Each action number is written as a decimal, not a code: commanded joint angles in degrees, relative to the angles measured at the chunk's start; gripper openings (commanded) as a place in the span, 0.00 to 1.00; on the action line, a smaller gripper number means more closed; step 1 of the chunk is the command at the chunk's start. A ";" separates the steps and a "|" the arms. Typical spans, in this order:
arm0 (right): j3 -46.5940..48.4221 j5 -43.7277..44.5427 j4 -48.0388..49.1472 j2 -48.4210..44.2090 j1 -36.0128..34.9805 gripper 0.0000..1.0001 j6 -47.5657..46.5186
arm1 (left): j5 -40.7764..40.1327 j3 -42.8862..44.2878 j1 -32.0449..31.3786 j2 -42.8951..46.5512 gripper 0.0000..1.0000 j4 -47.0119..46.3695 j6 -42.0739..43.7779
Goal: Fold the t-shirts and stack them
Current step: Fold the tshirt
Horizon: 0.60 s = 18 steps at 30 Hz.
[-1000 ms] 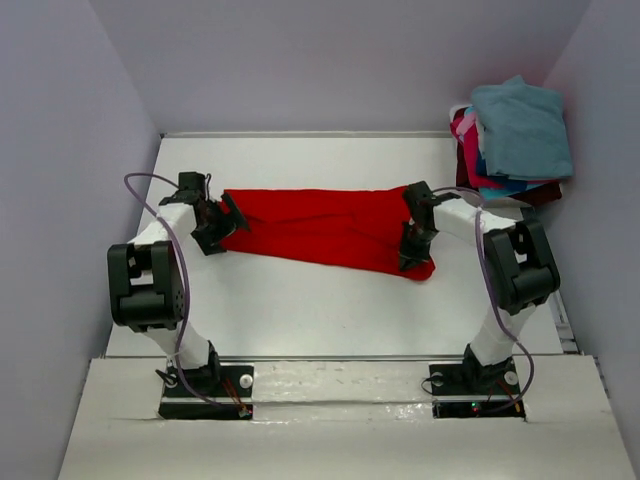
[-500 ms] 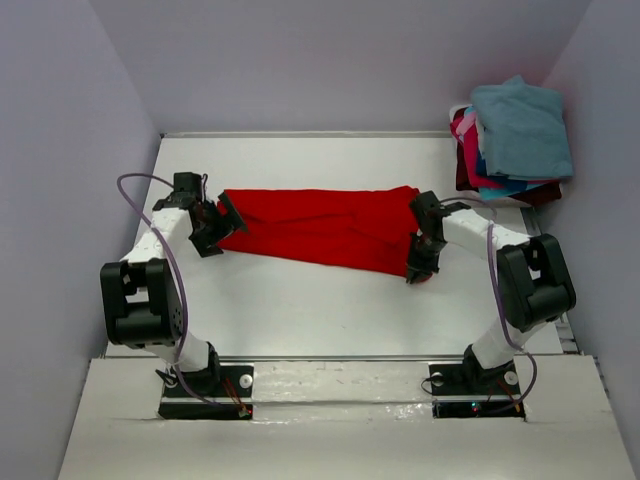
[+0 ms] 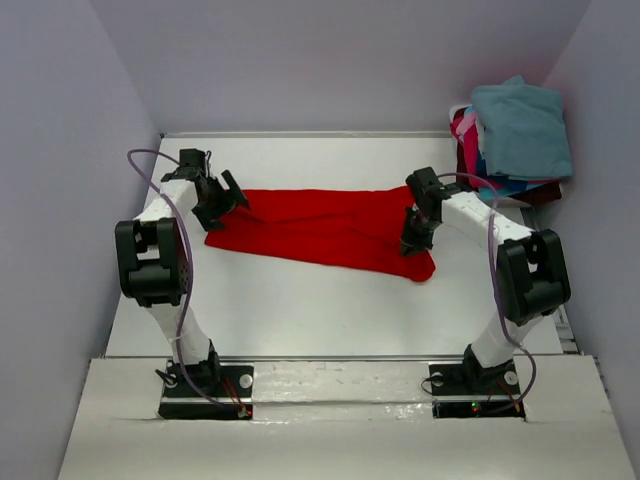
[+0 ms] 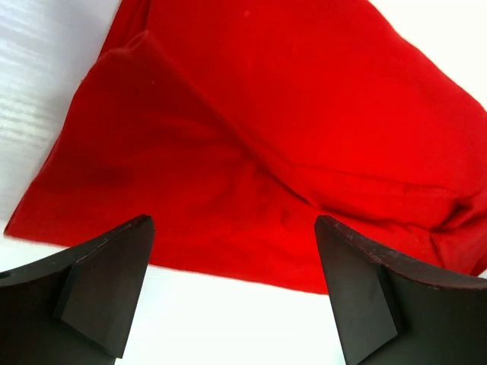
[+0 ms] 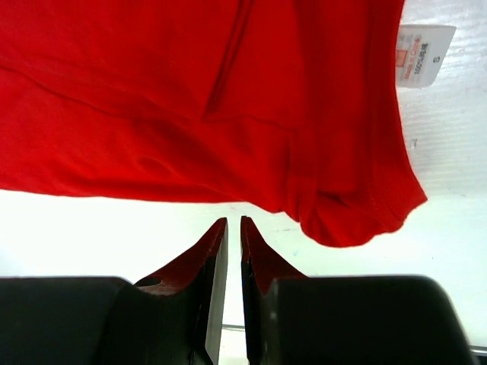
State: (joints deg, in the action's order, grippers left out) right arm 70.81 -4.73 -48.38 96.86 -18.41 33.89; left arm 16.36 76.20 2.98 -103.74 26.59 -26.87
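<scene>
Label on red t-shirt, right-wrist only

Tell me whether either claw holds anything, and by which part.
Nothing is held. The left claw stands open at one end of the red t-shirt; the right claw is shut on nothing, its tips just short of the cloth.

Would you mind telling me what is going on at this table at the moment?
Two robot arms are working on a red t-shirt, which lies on the table as a long band, apparently folded lengthwise. The left gripper hovers wide open over its left end. The right gripper is shut by the right end, with nothing between its fingers. A pile of other t-shirts, a teal-blue one on top, sits at the far right corner.
</scene>
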 commanded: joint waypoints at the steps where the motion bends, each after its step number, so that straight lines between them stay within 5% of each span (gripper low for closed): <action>1: 2.23 0.34 0.30 2.54 -0.04 0.18 0.39 | 1.57 3.33 -0.08 -3.47 0.99 -1.01 0.16; 18: -6.73 0.95 7.34 6.68 -0.04 0.14 -0.31 | -3.79 13.01 -0.61 -10.69 0.99 0.48 0.68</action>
State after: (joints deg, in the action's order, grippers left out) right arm 65.58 -4.75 -43.16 102.80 -18.41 33.87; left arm 14.26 87.68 2.66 -112.31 25.96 -27.07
